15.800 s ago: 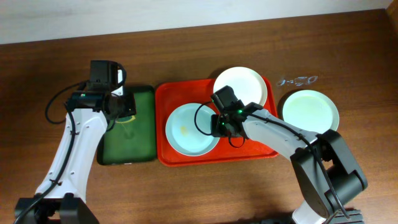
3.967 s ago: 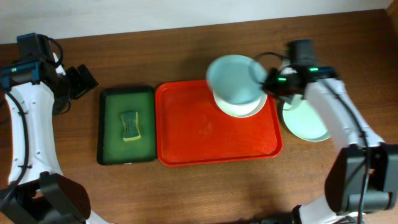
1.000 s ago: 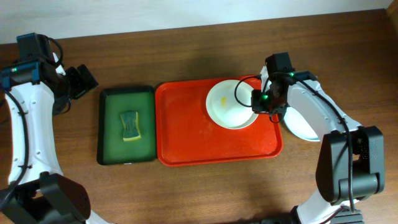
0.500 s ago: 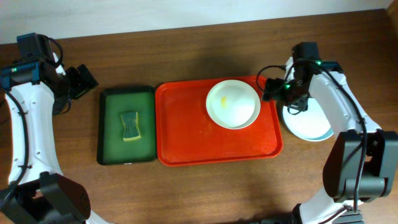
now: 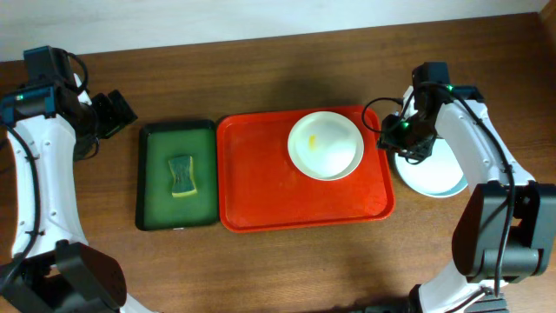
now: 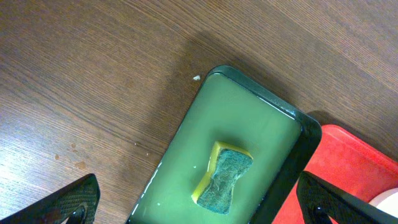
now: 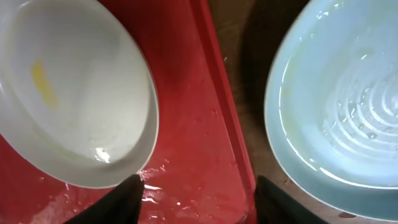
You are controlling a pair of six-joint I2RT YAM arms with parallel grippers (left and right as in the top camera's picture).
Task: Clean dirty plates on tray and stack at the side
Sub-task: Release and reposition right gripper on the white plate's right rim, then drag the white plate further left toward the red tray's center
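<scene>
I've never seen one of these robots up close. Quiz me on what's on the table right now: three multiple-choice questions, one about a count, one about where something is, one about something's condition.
1. How many plates lie on the red tray?
A. one
B. two
C. three

2. Where is the sponge?
A. on the red tray
B. in the dark green tray
C. on the bare wood

3. What state is the cream-white plate in?
A. spotless
B. marked with a yellow smear
C. broken in two

Answers:
1 A: only the cream-white plate sits there. The pale blue plate lies off the tray, to its right.
2 B: it lies near the middle of the dark green tray.
3 B: the smear shows just left of the plate's centre.
</scene>
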